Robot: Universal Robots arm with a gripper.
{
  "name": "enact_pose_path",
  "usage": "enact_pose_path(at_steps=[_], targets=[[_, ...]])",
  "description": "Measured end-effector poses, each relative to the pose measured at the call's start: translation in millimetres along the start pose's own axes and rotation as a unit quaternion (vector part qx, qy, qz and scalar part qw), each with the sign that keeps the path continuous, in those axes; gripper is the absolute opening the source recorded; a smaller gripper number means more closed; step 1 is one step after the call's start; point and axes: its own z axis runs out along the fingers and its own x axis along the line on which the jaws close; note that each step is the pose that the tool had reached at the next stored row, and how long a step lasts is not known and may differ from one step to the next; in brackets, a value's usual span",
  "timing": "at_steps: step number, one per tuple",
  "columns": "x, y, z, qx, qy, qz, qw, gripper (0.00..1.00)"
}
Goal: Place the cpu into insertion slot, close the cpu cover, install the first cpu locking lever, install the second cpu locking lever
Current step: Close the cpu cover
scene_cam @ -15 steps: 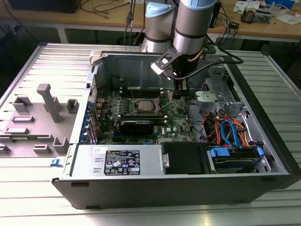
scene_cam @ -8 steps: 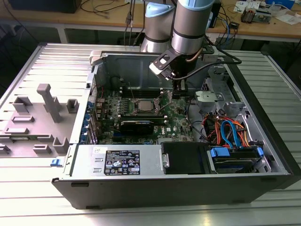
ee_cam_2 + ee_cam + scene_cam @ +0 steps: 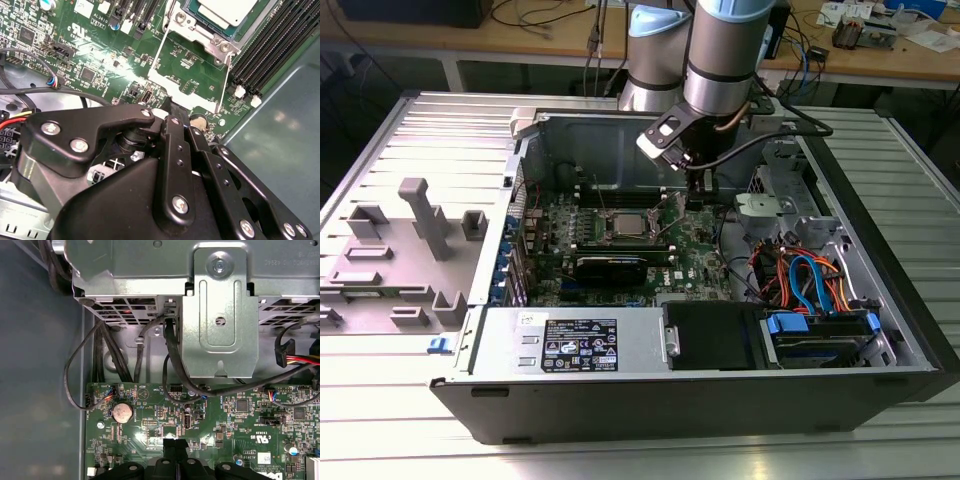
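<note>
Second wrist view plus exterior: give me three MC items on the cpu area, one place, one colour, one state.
1. Where is the cpu?
A. In the insertion slot
B. In the tool
C. On the grey tray outside the case

2. What colour is the circuit board around the slot?
A. Blue
B. Green
C. Red

3. How does the cpu cover stand?
A. Shut over the cpu
B. Swung open, off the cpu
C. Lying outside the case

Answers:
1 A: the cpu sits inside the insertion slot.
2 B: the circuit board is green.
3 B: the cpu cover lies flipped away from the chip, with green board showing through its window and the tool close by its free edge.
</note>
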Motion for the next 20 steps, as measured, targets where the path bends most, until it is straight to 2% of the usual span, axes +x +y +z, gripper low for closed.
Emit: enact_pose_path(at_steps=[3,10,20], targets=[[0.0,-1.9,0.0,0.0000,0.0000,0.000,1.00000,0.11],[0.1,-11.0,-0.2,0.0000,0.0000,0.000,1.00000,0.11],[0.2,-15.9,-0.3,0.0000,0.0000,0.000,1.00000,0.11]])
